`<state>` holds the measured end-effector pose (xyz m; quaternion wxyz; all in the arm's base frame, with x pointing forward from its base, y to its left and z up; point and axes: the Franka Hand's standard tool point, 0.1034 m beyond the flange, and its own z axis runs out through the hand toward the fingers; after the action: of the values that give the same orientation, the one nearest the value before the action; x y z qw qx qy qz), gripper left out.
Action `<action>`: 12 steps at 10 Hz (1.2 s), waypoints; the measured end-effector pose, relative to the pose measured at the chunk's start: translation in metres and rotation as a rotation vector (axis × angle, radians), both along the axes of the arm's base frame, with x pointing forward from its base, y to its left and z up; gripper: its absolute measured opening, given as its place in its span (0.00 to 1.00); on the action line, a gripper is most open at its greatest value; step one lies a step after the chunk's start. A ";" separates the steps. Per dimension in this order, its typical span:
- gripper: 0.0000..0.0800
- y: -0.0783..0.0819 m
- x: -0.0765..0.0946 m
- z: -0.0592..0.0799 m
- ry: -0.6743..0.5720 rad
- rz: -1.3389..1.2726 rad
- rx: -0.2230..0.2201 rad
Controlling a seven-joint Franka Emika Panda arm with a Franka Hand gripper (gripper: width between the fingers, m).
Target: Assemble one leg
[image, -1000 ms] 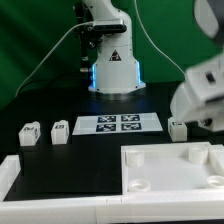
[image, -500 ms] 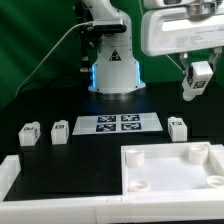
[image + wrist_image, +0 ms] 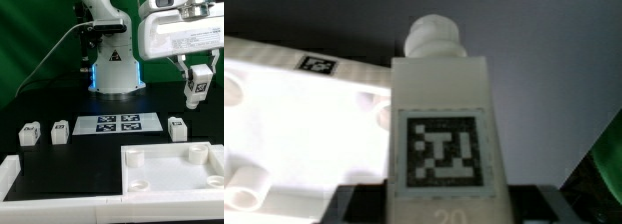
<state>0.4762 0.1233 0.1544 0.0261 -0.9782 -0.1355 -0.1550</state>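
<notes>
My gripper point(image 3: 198, 82) is raised at the exterior view's upper right, shut on a white leg point(image 3: 198, 86) with a black-and-white tag on its face. In the wrist view the held leg point(image 3: 445, 120) stands between the black fingers point(image 3: 363, 200), its rounded peg end pointing away. Three more legs lie on the table: two at the exterior view's left point(image 3: 30, 133), point(image 3: 59, 131) and one at the right point(image 3: 177, 127). The large white slab with round corner sockets point(image 3: 170, 172) lies below the gripper; it also shows in the wrist view point(image 3: 295, 110).
The marker board point(image 3: 118, 123) lies flat at the table's middle. The robot base point(image 3: 112, 60) stands behind it. A white rail point(image 3: 50, 205) runs along the front edge at the exterior view's lower left.
The arm swung up from low at the right to the upper right, carrying a leg. In the last half second the held leg has tilted and dropped slightly.
</notes>
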 end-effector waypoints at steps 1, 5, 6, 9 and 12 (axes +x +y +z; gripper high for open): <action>0.37 -0.023 0.027 0.020 -0.050 0.030 -0.006; 0.37 -0.043 0.097 0.043 -0.115 0.048 0.004; 0.37 -0.039 0.106 0.043 -0.122 0.065 -0.001; 0.37 -0.040 0.104 0.040 -0.118 0.063 -0.001; 0.37 -0.041 0.108 0.024 -0.154 0.067 -0.004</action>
<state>0.5842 0.0824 0.1785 0.0188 -0.9584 -0.1699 -0.2284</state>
